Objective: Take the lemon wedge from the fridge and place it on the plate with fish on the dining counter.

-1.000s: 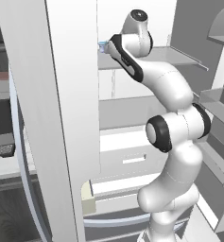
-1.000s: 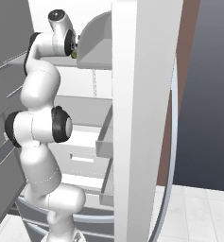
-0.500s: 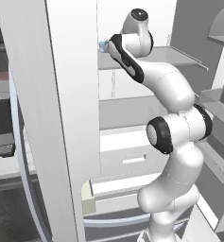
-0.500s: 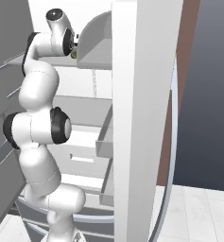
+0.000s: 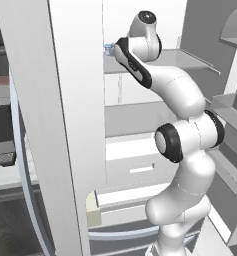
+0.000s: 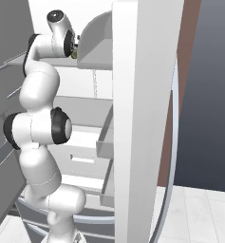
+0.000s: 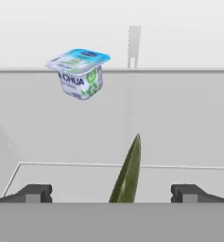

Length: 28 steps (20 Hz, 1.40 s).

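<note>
Inside the open fridge, the end effector is spread wide and holds nothing. The lemon wedge stands on edge on the grey shelf between its fingertips, touching neither. A yogurt cup sits farther back.

The fridge looks smooth, matt white inside, with flat grey shelves. The lemon wedge has dull olive skin. Behind it, a glossy plastic yogurt cup carries a printed foil-like lid.

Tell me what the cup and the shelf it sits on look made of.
Cup: probably thin plastic with a foil-like lid, judging by its printed label and flat overhanging top. Shelf: matte grey, plastic or coated metal; its smooth, even surface leaves that open.
</note>
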Motion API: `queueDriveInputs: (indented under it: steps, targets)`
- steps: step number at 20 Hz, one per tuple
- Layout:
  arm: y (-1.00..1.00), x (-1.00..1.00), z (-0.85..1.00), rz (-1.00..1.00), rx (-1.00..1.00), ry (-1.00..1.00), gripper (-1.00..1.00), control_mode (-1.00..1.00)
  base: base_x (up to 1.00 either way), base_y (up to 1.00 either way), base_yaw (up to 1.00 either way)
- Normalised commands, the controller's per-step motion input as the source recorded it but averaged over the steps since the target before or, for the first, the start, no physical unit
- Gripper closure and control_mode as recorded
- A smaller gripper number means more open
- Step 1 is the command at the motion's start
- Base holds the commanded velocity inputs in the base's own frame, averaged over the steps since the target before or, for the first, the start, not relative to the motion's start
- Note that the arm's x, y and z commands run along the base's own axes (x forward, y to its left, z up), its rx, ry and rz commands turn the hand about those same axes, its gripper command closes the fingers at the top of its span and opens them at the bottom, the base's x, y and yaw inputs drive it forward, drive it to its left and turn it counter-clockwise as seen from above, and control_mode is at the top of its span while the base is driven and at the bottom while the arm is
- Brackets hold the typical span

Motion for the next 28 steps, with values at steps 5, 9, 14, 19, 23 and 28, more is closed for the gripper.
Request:
queueDriveInputs:
  steps: [5, 9, 14, 19, 23, 28]
  targets:
    - [0.00, 0.00, -0.11, 0.00, 0.00, 0.00, -1.00, -1.00, 0.00, 0.00, 0.00]
    - [0.00, 0.00, -0.16, 0.00, 0.00, -0.02, -1.00, -1.00, 0.00, 0.00, 0.00]
    - [0.00, 0.00, -0.16, 0.00, 0.00, -0.03, 1.00, -1.00, 0.00, 0.00, 0.00]
    - [0.00, 0.00, -0.03, 0.00, 0.00, 0.00, 1.00, -1.00, 0.00, 0.00, 0.00]
    - [0.00, 0.00, 0.00, 0.00, 0.00, 0.00, 1.00, -1.00, 0.00, 0.00, 0.00]
    - [0.00, 0.00, 0.00, 0.00, 0.00, 0.00, 1.00, -1.00, 0.00, 0.00, 0.00]
